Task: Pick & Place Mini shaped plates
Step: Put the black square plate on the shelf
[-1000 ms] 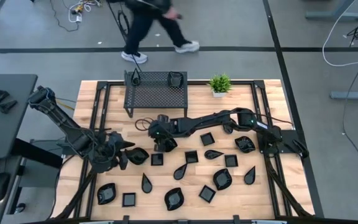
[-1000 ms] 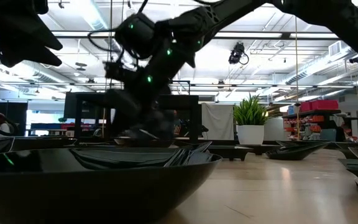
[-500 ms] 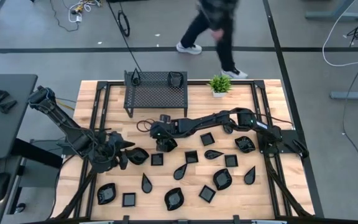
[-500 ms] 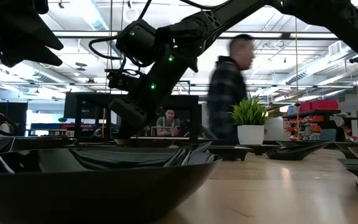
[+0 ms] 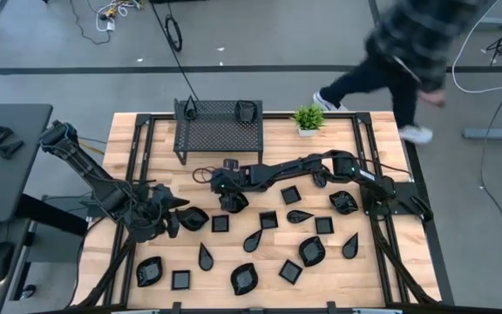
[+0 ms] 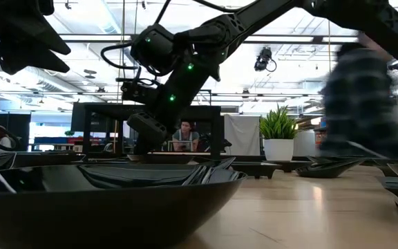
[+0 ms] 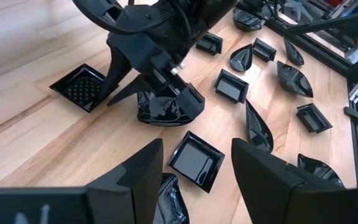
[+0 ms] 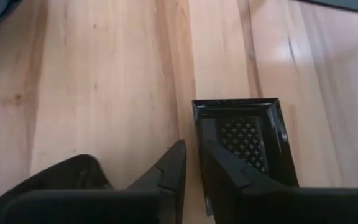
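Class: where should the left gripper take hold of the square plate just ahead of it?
Probably one straight raised rim of the square plate, with the open left gripper coming from above, one finger inside and one outside. The plate lies flat on the wood.

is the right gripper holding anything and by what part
Not yet: the right gripper is still closing on a square mini plate's side rim, one finger inside, one outside. The left gripper is open and empty.
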Robot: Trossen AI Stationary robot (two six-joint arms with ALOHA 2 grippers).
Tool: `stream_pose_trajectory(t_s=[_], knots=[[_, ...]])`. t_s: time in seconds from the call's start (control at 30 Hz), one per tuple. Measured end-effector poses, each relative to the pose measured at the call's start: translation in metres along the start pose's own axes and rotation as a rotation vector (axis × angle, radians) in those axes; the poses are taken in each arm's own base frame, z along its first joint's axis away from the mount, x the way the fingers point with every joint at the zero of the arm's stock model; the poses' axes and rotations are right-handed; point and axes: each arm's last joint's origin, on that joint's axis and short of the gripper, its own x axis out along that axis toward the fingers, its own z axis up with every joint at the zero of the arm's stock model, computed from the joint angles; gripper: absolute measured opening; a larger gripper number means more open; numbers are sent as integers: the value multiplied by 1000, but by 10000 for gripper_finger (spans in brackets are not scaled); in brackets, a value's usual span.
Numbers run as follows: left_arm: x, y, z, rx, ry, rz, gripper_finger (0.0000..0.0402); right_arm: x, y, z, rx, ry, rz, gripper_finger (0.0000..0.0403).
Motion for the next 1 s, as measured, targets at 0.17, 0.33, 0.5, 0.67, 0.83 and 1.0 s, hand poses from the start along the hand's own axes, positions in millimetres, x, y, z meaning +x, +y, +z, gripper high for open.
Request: stream_pose_trajectory(t_s=[0.17, 0.33, 0.5, 0.67, 0.83, 1.0], knots=[[0, 0, 0, -1, 0, -1, 197, 0, 0, -1, -22, 9, 1, 28], [0, 0, 0, -2, -1, -1, 197, -1, 0, -1, -62, 17, 2, 5], [0, -1, 0, -11, -4, -9, 197, -4, 2, 0, -82, 21, 7, 3], [0, -1, 1, -13, -5, -10, 197, -22, 9, 11, -105, -27, 12, 2], [0, -1, 1, -28, -5, -10, 197, -43, 19, 22, -123, -67, 25, 1], [-2, -2, -1, -29, 0, -21, 197, -69, 27, 35, -149, -132, 33, 1]])
